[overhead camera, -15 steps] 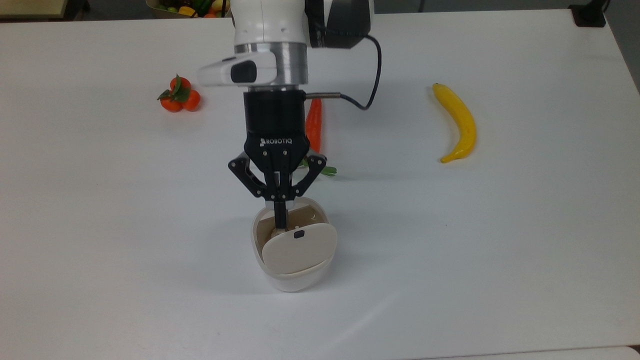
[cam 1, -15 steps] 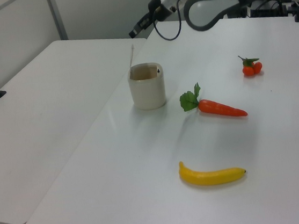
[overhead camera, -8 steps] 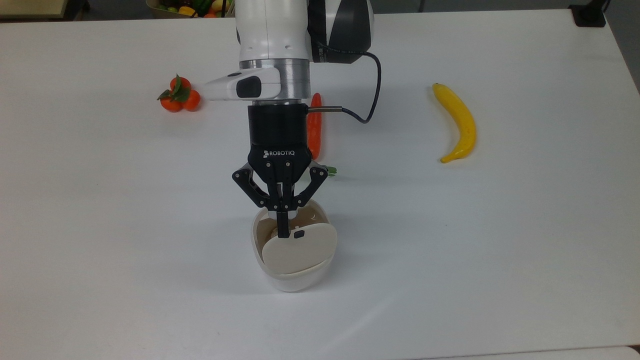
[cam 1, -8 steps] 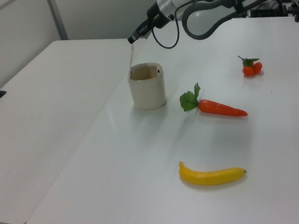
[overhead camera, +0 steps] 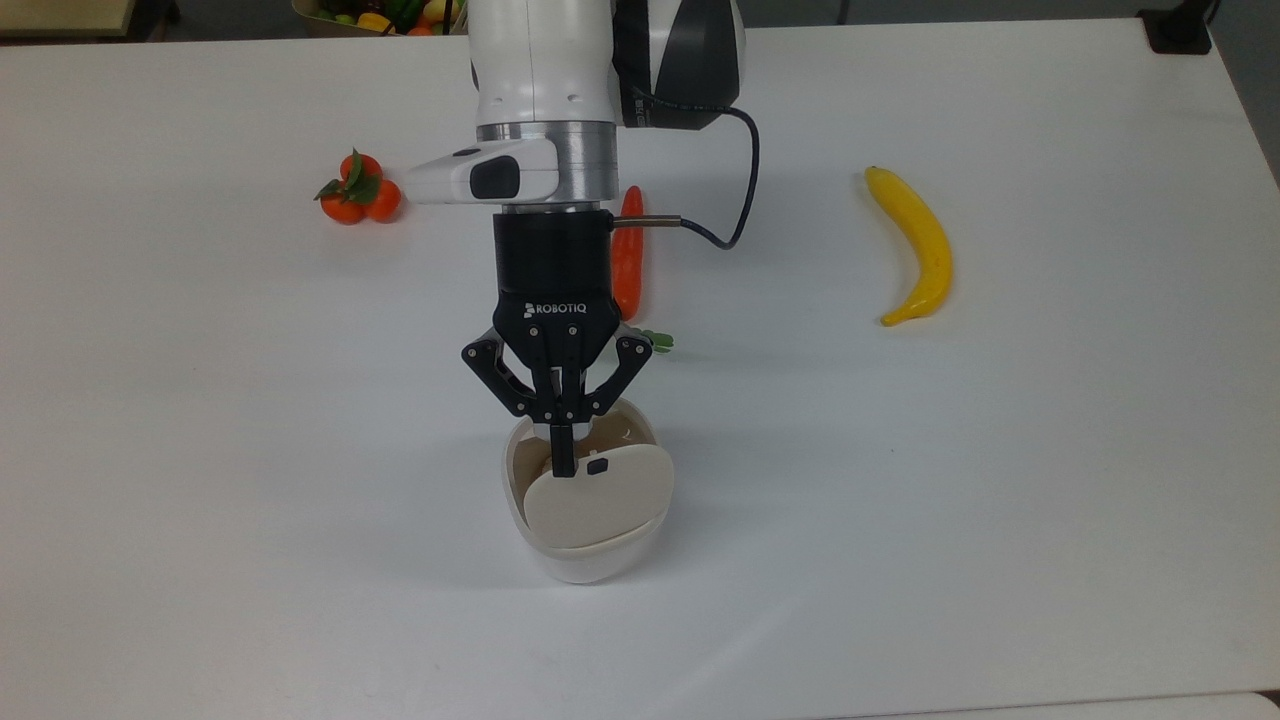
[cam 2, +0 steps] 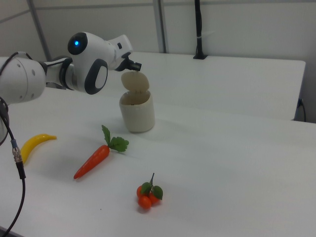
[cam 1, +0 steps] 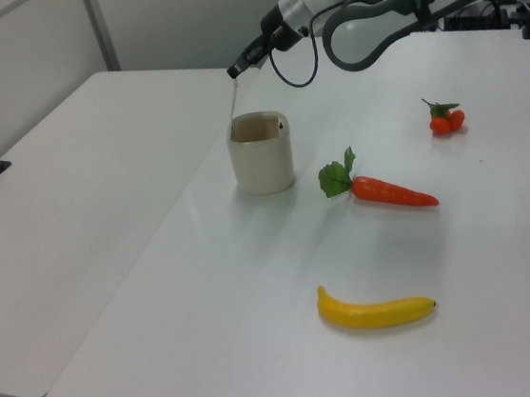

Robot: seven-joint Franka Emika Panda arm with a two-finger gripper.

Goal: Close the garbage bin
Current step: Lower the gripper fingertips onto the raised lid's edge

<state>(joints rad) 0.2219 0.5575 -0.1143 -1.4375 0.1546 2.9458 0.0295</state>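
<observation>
Currently my claw (overhead camera: pixel 562 460) is hanging pinched together, gripping nothing, tips touching the raised lid (overhead camera: pixel 592 497) of the bin (overhead camera: pixel 585 560); its hinge is lying beyond, toward the top view's bottom.

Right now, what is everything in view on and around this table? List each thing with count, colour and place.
bin: one, white, lid beige and raised, near the top view's lower middle.
carrot: one, orange with green leaves, partly behind the arm in the top view.
banana: one, yellow, toward the top view's right.
tomatoes: one small cluster, red with green leaves, toward the top view's left.
table: one, white, under everything.
gripper: one, black, shut, at the lid's upper edge.
</observation>
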